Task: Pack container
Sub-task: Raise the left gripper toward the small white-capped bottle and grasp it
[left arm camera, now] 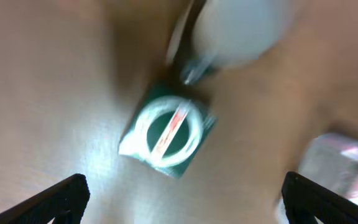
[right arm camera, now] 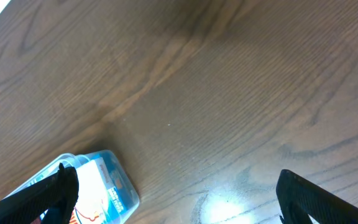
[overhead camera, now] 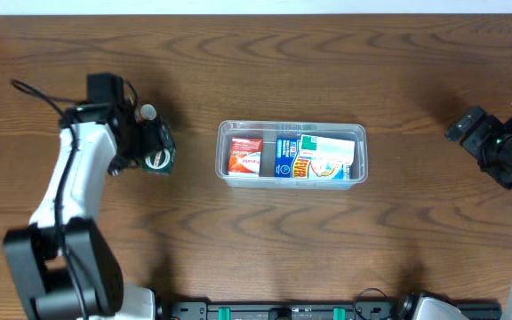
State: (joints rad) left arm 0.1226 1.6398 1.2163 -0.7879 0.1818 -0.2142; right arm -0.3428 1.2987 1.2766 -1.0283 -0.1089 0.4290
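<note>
Presently parked mid-table, between the two arms, long sides running left to right: the container (overhead camera: 292, 127). Already holds three small cartons: a red box (overhead camera: 245, 156) at the left end, a long blue box (overhead camera: 286, 158) at the right and a white and green box (overhead camera: 329, 156) lying partly over it. Looks nearly full, though whether a gap remains is hard to say.

Well to the left of it, lying on the table (overhead camera: 265, 53): a green box (left arm camera: 166, 134) with a white ring printed on its upper face, evidently the next piece to go in. Poised close over that and aimed at it, the left gripper (left arm camera: 182, 198), spread wide with nothing between the fingers. Seemingly lined up for a short descent and a pinch across the carton's sides. Close beside the green box, on its far side, a pale rounded thing (left arm camera: 241, 28), too blurred to name; worth avoiding on the way down.

Held out at the right edge, well apart from the container, the right gripper (right arm camera: 178, 199). Likewise fully spread and empty, presumably kept clear to give the left arm room.
</note>
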